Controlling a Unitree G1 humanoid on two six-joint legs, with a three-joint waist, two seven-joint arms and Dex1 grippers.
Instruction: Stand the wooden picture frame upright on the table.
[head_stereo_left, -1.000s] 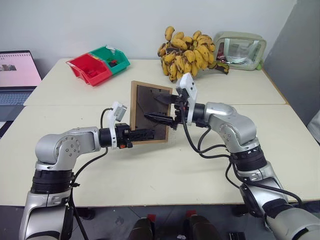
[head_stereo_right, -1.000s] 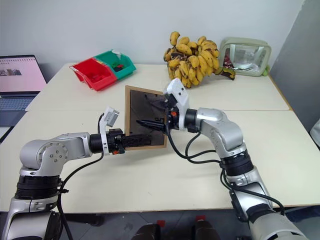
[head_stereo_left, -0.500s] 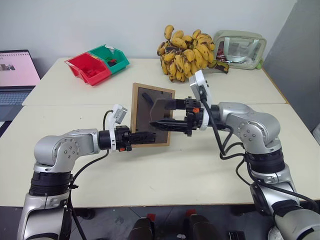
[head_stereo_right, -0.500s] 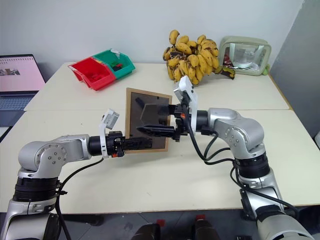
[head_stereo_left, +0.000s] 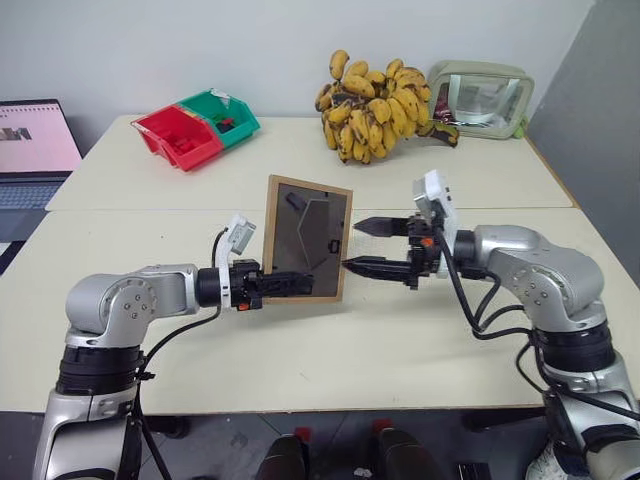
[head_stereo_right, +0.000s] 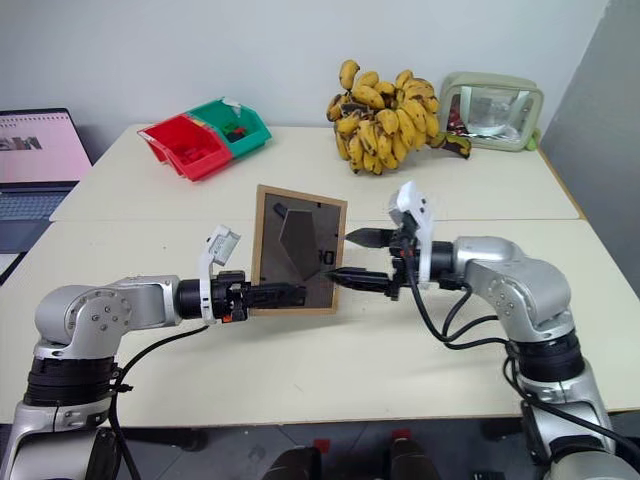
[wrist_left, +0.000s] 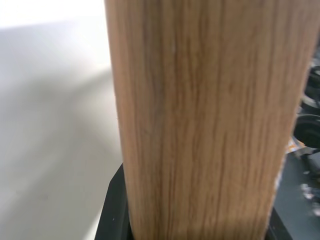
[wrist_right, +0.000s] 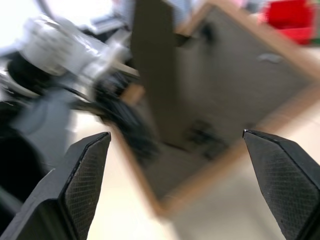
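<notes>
Left gripper (head_stereo_left: 290, 283) clamping wooden picture frame (head_stereo_left: 306, 238), no writing legible

1. The right end effector (head_stereo_left: 378, 246) has drawn away from the back of the wooden picture frame (head_stereo_left: 305, 238) toward the desk's (head_stereo_left: 300, 350) right edge; its fingers now stand spread apart just beside the frame's right rim, touching nothing.
2. The frame's hinged stand (head_stereo_left: 318, 222), earlier between that end effector's open fingers, now juts freely from the dark back panel.
3. The frame, pinched at its lower edge by the left end effector (head_stereo_left: 290, 284), has shifted slightly toward the desk's front edge.
</notes>
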